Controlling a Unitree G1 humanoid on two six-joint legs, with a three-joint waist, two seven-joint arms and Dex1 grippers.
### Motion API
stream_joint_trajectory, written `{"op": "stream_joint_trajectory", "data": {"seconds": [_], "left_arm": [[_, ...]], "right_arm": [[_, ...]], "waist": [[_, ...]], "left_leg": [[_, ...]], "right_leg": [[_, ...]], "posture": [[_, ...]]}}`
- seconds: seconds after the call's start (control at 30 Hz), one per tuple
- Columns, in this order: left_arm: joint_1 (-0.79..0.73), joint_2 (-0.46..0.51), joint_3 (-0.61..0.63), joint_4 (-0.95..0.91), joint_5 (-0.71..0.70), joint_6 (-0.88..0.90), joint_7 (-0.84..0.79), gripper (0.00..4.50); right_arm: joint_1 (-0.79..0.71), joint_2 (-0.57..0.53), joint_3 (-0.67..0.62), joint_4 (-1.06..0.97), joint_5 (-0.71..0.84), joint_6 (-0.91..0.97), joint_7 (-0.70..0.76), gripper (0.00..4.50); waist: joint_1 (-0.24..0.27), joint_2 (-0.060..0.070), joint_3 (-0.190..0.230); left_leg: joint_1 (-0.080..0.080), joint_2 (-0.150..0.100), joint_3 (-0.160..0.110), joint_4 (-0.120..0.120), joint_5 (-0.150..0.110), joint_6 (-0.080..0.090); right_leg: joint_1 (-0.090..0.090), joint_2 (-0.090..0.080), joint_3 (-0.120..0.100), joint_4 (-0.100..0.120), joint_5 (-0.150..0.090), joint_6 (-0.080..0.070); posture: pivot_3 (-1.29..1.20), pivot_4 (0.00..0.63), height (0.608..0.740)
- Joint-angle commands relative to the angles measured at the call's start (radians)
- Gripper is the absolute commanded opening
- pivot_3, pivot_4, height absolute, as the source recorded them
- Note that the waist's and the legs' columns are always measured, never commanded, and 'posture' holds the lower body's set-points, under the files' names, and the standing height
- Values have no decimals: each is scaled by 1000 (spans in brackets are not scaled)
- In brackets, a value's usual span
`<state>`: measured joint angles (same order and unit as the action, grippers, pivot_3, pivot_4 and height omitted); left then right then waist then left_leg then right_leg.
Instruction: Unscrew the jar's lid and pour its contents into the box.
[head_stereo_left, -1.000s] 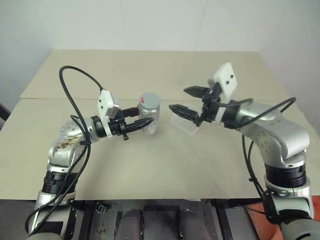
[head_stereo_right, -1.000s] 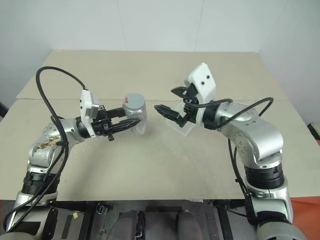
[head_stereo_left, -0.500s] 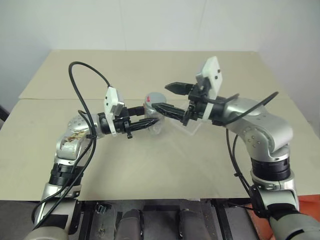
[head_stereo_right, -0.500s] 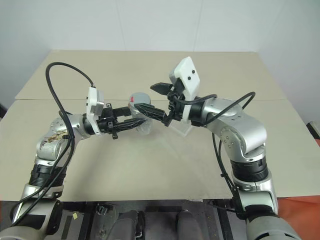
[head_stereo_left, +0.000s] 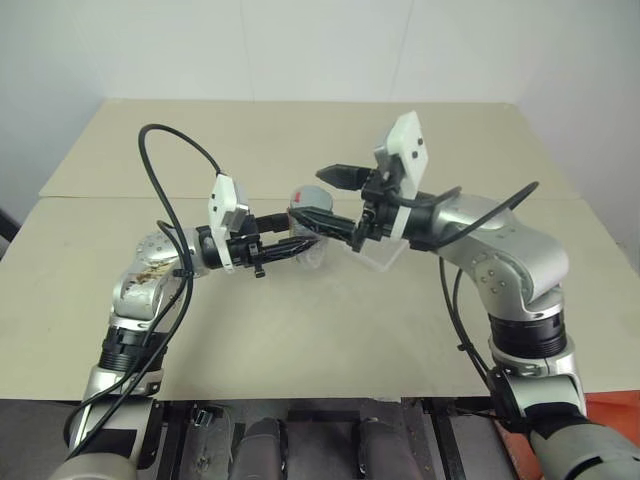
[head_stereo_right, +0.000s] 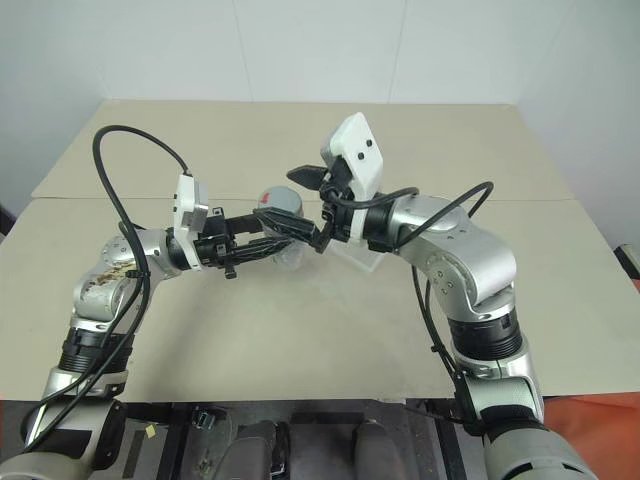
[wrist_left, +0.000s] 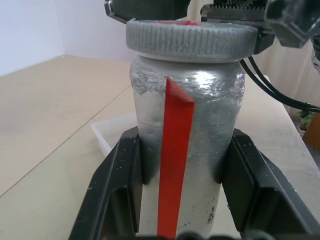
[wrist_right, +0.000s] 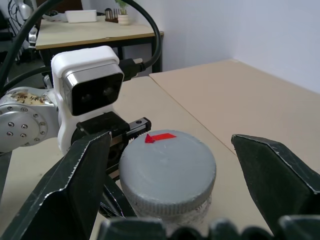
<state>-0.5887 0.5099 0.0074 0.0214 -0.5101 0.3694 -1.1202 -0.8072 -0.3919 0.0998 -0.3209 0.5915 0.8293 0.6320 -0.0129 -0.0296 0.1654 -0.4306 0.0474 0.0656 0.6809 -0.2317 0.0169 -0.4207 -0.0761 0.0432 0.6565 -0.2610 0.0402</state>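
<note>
The jar (wrist_left: 186, 150) sits upright above the table (head_stereo_left: 330, 330), clamped at its silvery body between the left gripper (head_stereo_left: 298, 243)'s two black fingers (wrist_left: 117, 190). We note the lid (wrist_right: 167, 172) on it, grey and ribbed, red mark on top. The right gripper (head_stereo_left: 337, 201) has its fingers spread wide either side of the lid, not touching. Just to the right of the jar, the clear box (head_stereo_left: 378, 252) rests on the table.

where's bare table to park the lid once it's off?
Bare beige table runs in front of both arms, and behind them to the far edge. The middle is crowded: left pincer shut on the silvery jar, open right pincer straddling the grey ribbed lid, clear plastic box beside.
</note>
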Motion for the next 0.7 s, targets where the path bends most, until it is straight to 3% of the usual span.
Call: {"op": "stream_joint_trajectory", "data": {"seconds": [0.03,0.3,0.4,0.5,0.7], "left_arm": [[-7,2,11,-31,-9,-19,-3,1852],[-6,5,14,-34,-7,-23,-2,1852],[-5,5,14,-34,-6,-26,-2,1852],[-5,5,13,-35,-5,-26,-1,1852],[-4,9,15,-38,-6,-27,-3,1852]], "right_arm": [[-34,6,-5,-6,-5,-16,4,4455],[-44,9,2,15,-10,-14,15,4455],[-46,5,6,18,-12,-6,22,3856],[-46,3,6,20,-13,-2,27,2845],[-50,7,2,26,-11,-1,26,2760]], "waist": [[0,0,0],[0,0,0],[0,0,0],[0,0,0],[0,0,0]], "left_leg": [[0,0,0,0,0,0],[0,0,0,0,0,0],[0,0,0,0,0,0],[0,0,0,0,0,0],[0,0,0,0,0,0]], "right_leg": [[0,0,0,0,0,0],[0,0,0,0,0,0],[0,0,0,0,0,0],[0,0,0,0,0,0],[0,0,0,0,0,0]], "posture": [[0,150,740],[0,150,740],[0,150,740],[0,150,740],[0,150,740]]}}
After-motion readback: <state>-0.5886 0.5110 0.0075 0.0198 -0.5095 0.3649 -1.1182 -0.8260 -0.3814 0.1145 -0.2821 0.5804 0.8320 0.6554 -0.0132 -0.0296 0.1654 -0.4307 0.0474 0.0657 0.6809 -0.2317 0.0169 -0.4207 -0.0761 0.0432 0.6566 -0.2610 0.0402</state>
